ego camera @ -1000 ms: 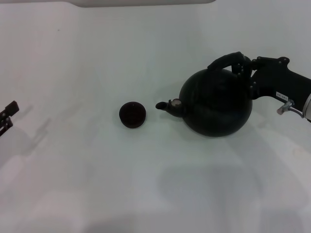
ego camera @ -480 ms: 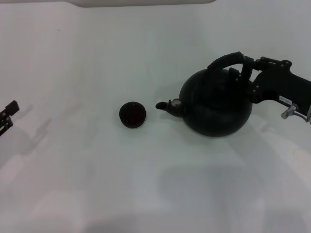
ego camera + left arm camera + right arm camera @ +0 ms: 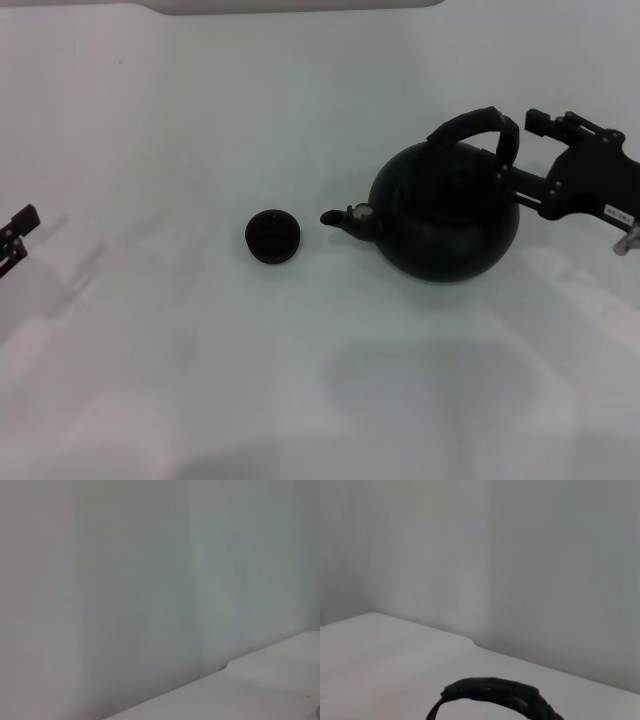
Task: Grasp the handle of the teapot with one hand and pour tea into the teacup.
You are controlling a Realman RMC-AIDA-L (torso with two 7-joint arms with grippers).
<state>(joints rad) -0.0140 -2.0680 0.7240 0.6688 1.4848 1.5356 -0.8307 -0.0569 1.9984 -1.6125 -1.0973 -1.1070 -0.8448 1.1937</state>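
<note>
Right end effector (image 3: pixel 520 150) back off handle (image 3: pixel 478 124)

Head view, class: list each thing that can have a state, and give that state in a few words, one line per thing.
teapot: upright on the table, spout toward the teacup, not tilted.
handle: raised over the pot, not gripped.
teacup: upright, apart from the spout.
right gripper: jaws open, beside the handle.
left gripper: at the left edge, idle.
</note>
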